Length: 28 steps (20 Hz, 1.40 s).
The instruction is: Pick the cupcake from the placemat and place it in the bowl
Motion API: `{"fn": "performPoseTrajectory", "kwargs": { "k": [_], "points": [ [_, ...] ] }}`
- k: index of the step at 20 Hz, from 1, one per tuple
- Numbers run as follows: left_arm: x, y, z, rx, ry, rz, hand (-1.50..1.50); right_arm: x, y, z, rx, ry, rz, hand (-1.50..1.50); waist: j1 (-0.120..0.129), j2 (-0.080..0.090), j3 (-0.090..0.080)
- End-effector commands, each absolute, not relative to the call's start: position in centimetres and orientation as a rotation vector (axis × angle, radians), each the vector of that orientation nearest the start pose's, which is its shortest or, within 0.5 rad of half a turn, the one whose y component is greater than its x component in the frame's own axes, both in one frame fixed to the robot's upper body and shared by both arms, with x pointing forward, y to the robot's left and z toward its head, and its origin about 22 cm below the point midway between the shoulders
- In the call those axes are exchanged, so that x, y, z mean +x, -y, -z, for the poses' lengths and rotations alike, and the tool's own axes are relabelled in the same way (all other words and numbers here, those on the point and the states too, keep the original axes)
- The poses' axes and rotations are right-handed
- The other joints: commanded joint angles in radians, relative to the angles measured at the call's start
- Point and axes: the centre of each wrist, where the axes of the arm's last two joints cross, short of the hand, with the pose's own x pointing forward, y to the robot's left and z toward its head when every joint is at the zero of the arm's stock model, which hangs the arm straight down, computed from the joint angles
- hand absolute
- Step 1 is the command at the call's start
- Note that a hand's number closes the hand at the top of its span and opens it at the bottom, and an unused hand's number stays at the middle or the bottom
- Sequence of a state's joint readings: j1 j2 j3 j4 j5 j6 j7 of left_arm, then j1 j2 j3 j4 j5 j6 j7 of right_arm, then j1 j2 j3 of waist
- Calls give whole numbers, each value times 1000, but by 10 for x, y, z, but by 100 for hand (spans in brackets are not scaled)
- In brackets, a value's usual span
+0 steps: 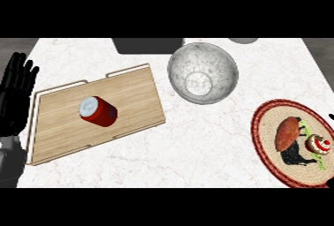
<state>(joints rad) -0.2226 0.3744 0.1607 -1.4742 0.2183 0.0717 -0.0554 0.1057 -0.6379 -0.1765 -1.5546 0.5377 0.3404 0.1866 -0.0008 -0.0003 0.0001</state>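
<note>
Left hand (16,95) rests open, fingers straight, at counter (195,132) left edge, right hand barely visible, state indeterminate, cupcake (317,145) on placemat (267,132), bowl (203,73) near centre.

bare counter (202,132) between wooden tray (65,132) and placemat (267,145); bowl (202,73) just beside tray's far corner.

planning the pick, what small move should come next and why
Probably bring the right hand in over the cupcake. It sits untouched on the placemat, the bowl holds nothing, and that hand barely shows at the right edge. The left hand rests open, far off.
</note>
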Motion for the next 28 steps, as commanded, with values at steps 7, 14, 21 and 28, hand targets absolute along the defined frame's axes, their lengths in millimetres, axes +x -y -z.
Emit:
{"fn": "performPoseTrajectory", "kwargs": {
  "k": [7, 14, 21, 28],
  "points": [
    [300, -342, -82, 240, 1788, -34, 0, 235, 411, -24, -826, 873, -863, -150, 3, 1, 0],
    [286, -335, -69, 241, 1781, -31, 0, 232, 416, -9, -809, 819, -865, -150, 1, 0, 0],
    [302, -321, -83, 233, 1788, -23, 0, 229, 440, 6, -796, 771, -831, -150, 0, 1, 0],
    [293, -336, -85, 248, 1784, -27, 0, 241, 446, -1, -898, 910, -854, 150, 2, 1, 0]
  ]
}}
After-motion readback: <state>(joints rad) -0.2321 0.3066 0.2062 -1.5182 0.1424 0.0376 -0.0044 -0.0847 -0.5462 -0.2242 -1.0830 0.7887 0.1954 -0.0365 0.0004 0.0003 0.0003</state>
